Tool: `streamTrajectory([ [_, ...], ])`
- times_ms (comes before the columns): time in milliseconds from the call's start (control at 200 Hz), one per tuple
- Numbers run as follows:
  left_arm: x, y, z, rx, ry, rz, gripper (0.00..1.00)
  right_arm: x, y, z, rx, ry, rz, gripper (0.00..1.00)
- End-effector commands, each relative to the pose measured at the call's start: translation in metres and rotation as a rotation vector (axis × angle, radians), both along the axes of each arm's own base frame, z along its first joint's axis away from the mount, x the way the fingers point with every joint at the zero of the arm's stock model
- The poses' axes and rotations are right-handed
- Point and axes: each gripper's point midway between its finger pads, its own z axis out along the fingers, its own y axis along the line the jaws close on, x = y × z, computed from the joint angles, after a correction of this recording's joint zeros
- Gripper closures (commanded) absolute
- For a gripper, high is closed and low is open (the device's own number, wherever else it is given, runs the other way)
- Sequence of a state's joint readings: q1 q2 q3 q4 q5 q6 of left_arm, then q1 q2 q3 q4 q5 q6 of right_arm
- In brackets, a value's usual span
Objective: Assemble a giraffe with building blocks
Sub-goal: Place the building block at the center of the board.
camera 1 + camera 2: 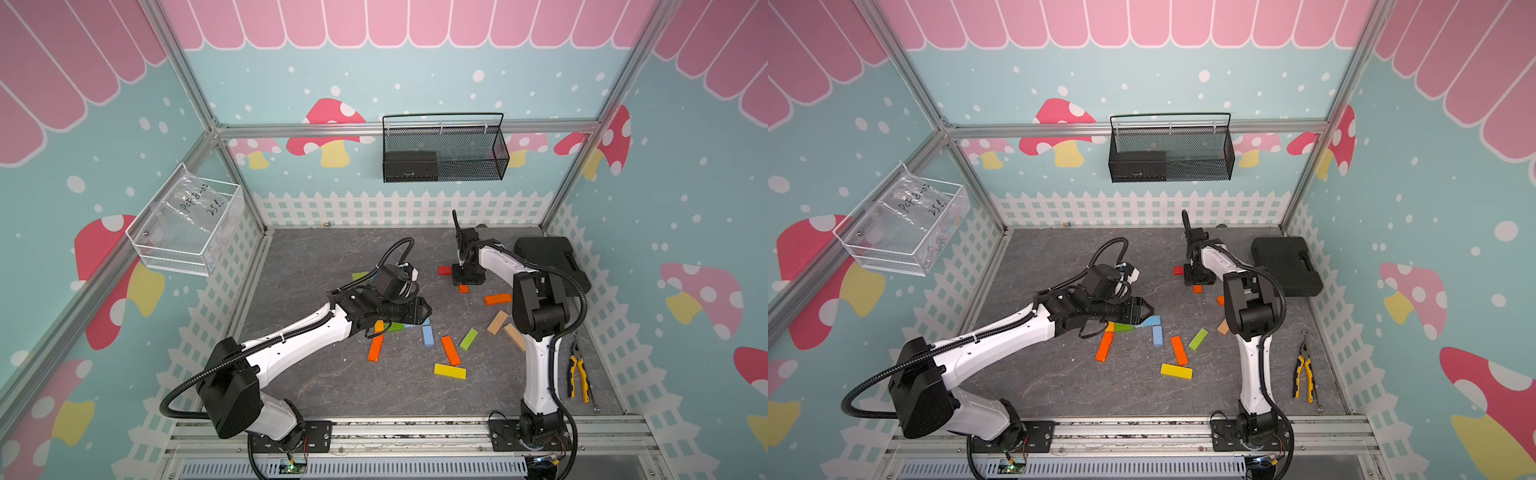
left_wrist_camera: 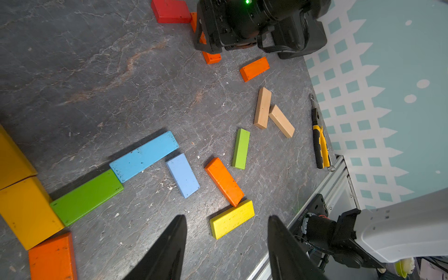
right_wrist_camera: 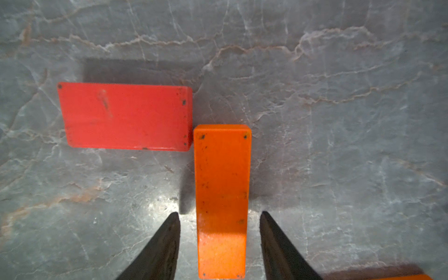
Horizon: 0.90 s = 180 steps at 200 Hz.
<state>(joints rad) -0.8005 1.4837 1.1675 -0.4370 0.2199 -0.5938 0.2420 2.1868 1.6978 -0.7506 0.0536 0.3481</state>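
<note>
Toward the far side of the worktop, under the right pincer: orange block, flat, long axis along the pincer's reach, running near to far. Sits with its far corner just beside, perhaps touching, the short end of a red block lying crosswise to it. Right arm: elbow raised high, forearm reaching away from the base, wrist turned straight down. Pincer apart, straddling the orange block with a gap on each side, clamping nothing. Left pincer likewise apart and empty, well above the worktop by a blue block and a green block laid end to end
</note>
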Motion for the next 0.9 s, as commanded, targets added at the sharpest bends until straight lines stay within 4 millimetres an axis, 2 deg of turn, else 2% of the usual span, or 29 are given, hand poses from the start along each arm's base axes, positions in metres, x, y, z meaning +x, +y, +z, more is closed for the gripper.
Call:
streamTrajectory([
  [0, 0.0032, 0.0039, 0.0177, -0.003, -0.046, 0.002, 0.43, 0.0007, -0.0015, 0.0081, -0.001, 0.0, 0.009, 0.53],
  [205, 0.0029, 0.0071, 0.0181, 0.007, -0.047, 0.011, 0.43, 0.0049, 0.0027, 0.0048, 0.015, 0.006, 0.014, 0.62],
  [560, 0.0022, 0.0098, 0.0162, 0.015, -0.045, 0.018, 0.43, 0.0096, 0.0057, 0.0058, 0.022, 0.002, 0.02, 0.63],
  [621, 0.0026, 0.0095, 0.0169, 0.014, -0.047, 0.018, 0.43, 0.0095, 0.0053, 0.0063, 0.019, 0.005, 0.02, 0.61],
  [761, 0.0023, 0.0094, 0.0177, 0.012, -0.047, 0.017, 0.43, 0.0068, 0.0008, 0.0094, -0.003, 0.008, 0.011, 0.49],
  [896, 0.0024, 0.0089, 0.018, 0.012, -0.048, 0.015, 0.43, 0.0012, -0.003, 0.0082, -0.017, 0.015, 0.003, 0.47],
])
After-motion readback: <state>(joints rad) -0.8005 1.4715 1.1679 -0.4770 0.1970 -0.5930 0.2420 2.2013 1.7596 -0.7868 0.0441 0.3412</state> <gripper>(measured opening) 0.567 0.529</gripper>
